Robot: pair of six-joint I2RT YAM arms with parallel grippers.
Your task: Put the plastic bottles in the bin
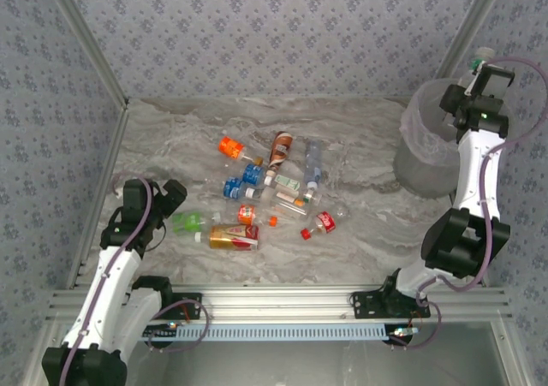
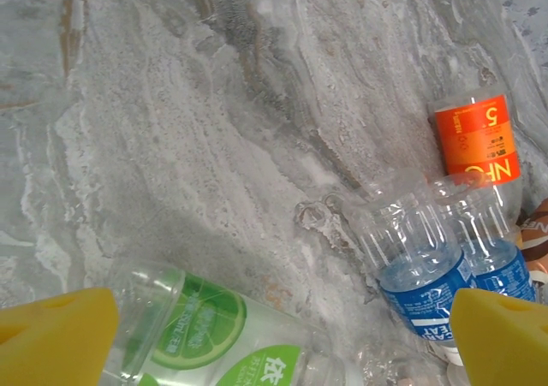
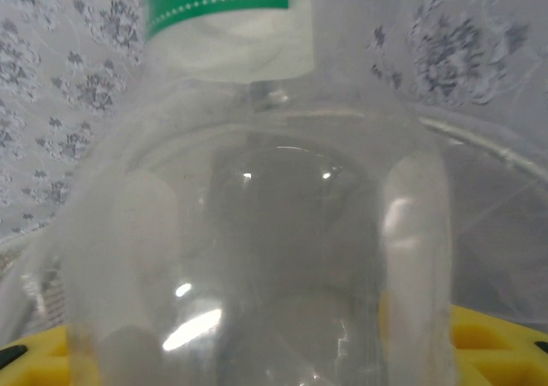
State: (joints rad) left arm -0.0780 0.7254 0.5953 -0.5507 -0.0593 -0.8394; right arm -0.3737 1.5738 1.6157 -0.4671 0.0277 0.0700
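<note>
Eleven plastic bottles [image 1: 233,236], as nearly as can be counted in the crowded overhead view, are found lying in a loose cluster at the middle of the tabletop [image 1: 171,129]. Two small red caps [image 1: 305,234] are noted on bottles among them. Two blue-labelled bottles [image 2: 424,292] are seen side by side, with one orange-labelled bottle [image 2: 478,142] beyond them. One green-labelled bottle [image 2: 214,335] is nearest the left edge.

One bin [image 1: 424,159] is stood at the far right corner of the tabletop.

The left gripper [image 1: 167,196] is positioned low, just beside the green-labelled bottle. Its yellow pads [image 2: 56,335] are spread wide with nothing clasped, and that bottle is seen lying under the gap between them.

The right gripper [image 1: 486,78] is raised above the bin. It is opening around one further clear bottle [image 3: 257,258] bearing a green band, which is between the yellow fingers [image 3: 497,343].
</note>
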